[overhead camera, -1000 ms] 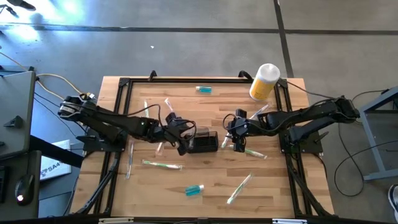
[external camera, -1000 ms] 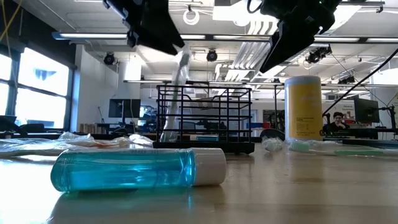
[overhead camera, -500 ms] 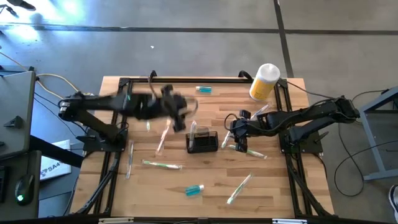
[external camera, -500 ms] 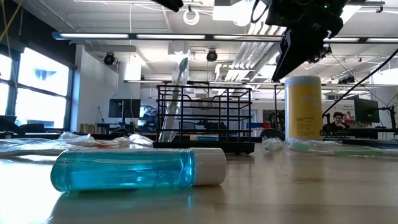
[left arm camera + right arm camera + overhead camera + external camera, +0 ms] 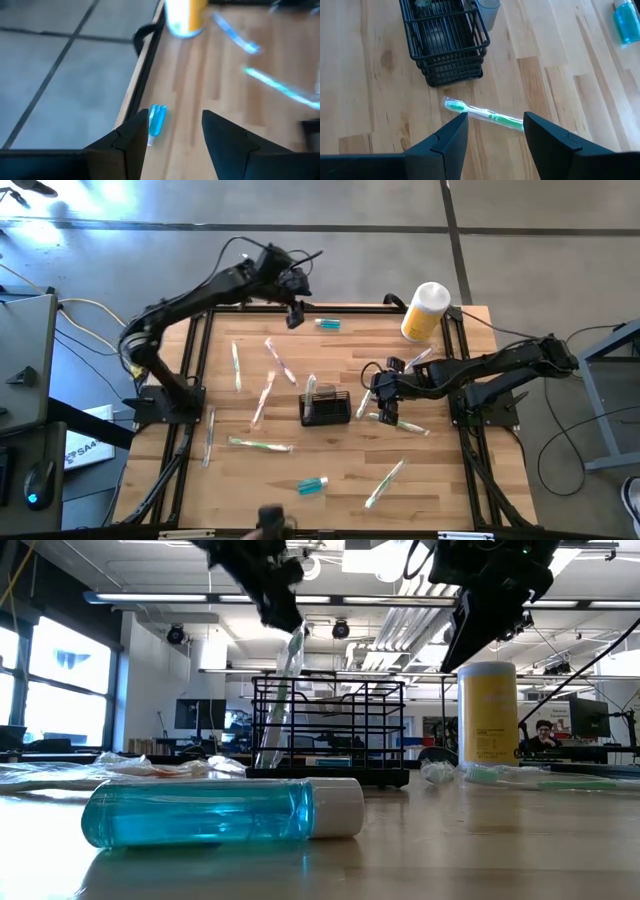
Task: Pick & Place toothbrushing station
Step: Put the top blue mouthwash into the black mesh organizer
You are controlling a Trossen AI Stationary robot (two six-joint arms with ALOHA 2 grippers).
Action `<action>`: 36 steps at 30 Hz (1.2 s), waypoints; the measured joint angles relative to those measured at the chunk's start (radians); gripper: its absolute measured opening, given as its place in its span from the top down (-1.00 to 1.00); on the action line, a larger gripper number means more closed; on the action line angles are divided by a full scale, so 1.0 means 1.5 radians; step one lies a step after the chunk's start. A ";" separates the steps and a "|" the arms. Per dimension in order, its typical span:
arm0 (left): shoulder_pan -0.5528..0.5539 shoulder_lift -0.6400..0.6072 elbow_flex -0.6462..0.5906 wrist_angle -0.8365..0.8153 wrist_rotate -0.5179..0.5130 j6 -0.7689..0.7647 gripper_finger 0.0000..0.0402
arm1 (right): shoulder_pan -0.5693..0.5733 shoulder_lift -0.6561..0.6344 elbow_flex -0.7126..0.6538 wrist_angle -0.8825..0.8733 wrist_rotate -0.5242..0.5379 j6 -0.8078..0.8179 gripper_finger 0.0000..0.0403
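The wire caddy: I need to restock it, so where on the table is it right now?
In the high view the black wire caddy stands near the table's middle, a wrapped toothbrush leaning in it, the right gripper just beside it.

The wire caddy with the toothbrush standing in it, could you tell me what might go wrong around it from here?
The toothbrush only leans in the wire caddy, so a nudge could tip it out. The right gripper hangs open just beside the caddy, above a wrapped toothbrush; a descent could bump the caddy. The left gripper, open near the far edge, may knock the small blue bottle off.
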 joint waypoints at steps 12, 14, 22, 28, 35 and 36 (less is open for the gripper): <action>0.078 0.194 -0.001 0.059 0.071 0.164 0.11 | 0.000 0.000 0.000 -0.005 0.000 0.013 0.09; 0.080 0.211 -0.001 0.079 0.088 0.172 0.11 | 0.000 0.000 0.000 -0.006 0.001 0.013 0.09; 0.080 0.266 -0.001 0.137 0.119 0.190 0.11 | 0.000 0.000 0.000 -0.005 0.001 0.006 0.09; 0.080 0.289 -0.001 0.150 0.119 0.191 0.11 | 0.000 0.000 0.000 -0.005 0.002 -0.008 0.09; 0.080 0.315 -0.001 0.155 0.119 0.190 0.11 | 0.000 0.000 0.000 -0.006 0.002 -0.009 0.09; 0.080 0.320 -0.001 0.153 0.121 0.190 0.11 | 0.000 0.000 0.000 -0.006 0.002 -0.010 0.09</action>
